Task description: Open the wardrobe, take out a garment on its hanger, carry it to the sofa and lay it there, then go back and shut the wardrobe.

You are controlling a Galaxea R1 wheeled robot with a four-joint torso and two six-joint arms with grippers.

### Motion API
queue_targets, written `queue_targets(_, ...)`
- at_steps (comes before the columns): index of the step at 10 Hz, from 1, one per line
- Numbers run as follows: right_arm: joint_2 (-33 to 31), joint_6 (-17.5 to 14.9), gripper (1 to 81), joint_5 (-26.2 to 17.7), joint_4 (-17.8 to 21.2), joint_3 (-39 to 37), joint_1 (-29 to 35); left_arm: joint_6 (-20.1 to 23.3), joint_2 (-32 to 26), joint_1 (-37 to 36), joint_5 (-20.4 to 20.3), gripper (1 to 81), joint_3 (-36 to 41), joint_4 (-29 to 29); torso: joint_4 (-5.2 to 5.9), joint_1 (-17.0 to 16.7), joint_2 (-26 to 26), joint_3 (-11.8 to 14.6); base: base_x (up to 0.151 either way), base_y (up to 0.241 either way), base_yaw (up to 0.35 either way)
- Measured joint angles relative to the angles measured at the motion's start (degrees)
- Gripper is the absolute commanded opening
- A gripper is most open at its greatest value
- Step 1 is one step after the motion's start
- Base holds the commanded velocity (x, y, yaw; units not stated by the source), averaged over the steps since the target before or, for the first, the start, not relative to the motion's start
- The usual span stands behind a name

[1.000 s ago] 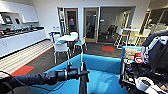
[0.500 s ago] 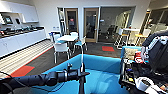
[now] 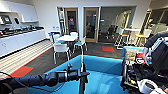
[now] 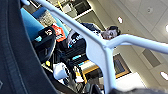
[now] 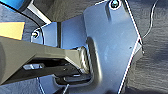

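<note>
The bright blue sofa (image 3: 105, 67) stands right in front of me, its seat and curved back spreading across the lower part of the head view. My left arm reaches in over it, and my left gripper (image 3: 83, 73) is shut on a white hanger (image 3: 82, 58). The black garment (image 3: 81, 87) hangs limp below the gripper as a narrow dark strip. In the left wrist view the hanger (image 4: 100, 47) crosses close to the camera, with the dark garment (image 4: 15, 62) beside it and the sofa (image 4: 30, 25) behind.
A person with a dark control rig (image 3: 160, 52) sits at the sofa's right end beside a patterned cushion (image 3: 130, 53). Beyond the sofa are a white table (image 3: 66, 38) with white chairs (image 3: 61, 47), a kitchen counter (image 3: 20, 37) and glass doors (image 3: 90, 23). Dark carpet (image 5: 155, 62) lies under my right wrist.
</note>
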Motion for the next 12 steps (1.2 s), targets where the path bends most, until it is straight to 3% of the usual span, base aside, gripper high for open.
queue_targets(5,0.0,0.0,81.1,0.3,-0.2,0.0,0.6,0.1,0.2,-0.2,-0.6,1.0,-0.1,0.4,0.0,0.0,0.0,-8.0,0.087,0.0,0.0)
queue_targets(12,0.2,0.0,81.1,0.6,-0.2,0.5,1.1,0.1,1.9,-0.5,-1.2,1.0,-3.7,0.4,0.0,0.0,0.0,-8.9,0.0,0.0,0.0)
